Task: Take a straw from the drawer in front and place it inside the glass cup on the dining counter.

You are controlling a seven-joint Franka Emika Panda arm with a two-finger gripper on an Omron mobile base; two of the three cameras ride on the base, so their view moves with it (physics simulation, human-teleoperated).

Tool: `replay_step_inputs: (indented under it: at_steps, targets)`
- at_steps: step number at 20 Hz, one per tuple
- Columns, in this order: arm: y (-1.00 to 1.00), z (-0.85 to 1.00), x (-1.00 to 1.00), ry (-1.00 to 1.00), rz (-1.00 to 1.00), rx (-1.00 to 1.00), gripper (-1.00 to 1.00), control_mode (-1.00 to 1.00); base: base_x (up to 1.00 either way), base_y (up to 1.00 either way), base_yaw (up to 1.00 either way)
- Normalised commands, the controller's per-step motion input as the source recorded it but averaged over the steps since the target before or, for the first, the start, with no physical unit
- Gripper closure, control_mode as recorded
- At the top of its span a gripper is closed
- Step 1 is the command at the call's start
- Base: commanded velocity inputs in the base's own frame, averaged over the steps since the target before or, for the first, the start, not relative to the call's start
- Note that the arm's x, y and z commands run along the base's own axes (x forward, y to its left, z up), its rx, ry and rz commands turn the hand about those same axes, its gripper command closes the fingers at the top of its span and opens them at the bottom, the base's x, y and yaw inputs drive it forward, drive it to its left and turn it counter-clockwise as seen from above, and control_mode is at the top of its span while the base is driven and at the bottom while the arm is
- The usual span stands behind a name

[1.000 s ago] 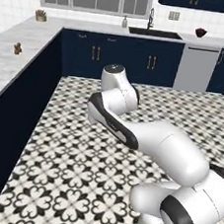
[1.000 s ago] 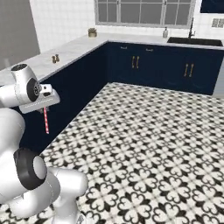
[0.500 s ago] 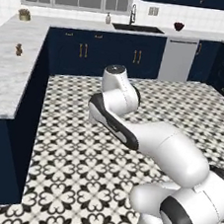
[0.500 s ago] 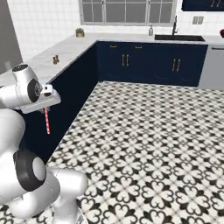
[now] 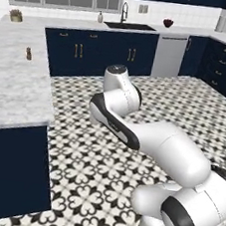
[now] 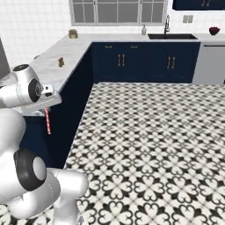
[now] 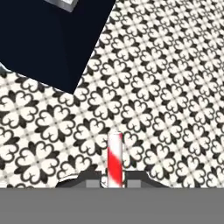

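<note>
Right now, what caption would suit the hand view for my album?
The pincer grips a red-and-white striped straw, pointing down at the patterned kitchen floor.

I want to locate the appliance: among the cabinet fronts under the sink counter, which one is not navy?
The white dishwasher front, right of the sink; the others are navy doors with brass handles.

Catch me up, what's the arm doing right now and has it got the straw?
Yes. The tool is shut on the straw, a red-and-white striped stick that hangs down below the hand over the patterned floor, beside the navy base of the marble counter. In the hand view the straw sticks out from between the fingertips. It is not yet in any cup; no glass is visible here.
</note>
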Motion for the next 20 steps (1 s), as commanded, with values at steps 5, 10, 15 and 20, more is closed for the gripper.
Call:
replay_step_inputs:
  at_steps: [5, 10, 15, 20]
  targets:
    - [0.0, 0.0, 0.0, 0.0, 0.0, 0.0, 1.0, 1.0, -0.14, 1.0, -0.29]
    - [0.0, 0.0, 0.0, 0.0, 0.0, 0.0, 1.0, 1.0, -0.04, 1.0, -0.31]
    - [0.0, 0.0, 0.0, 0.0, 0.0, 0.0, 1.0, 1.0, 0.0, 1.0, -0.35]
    - [0.0, 0.0, 0.0, 0.0, 0.0, 0.0, 1.0, 1.0, 0.0, 1.0, -0.43]
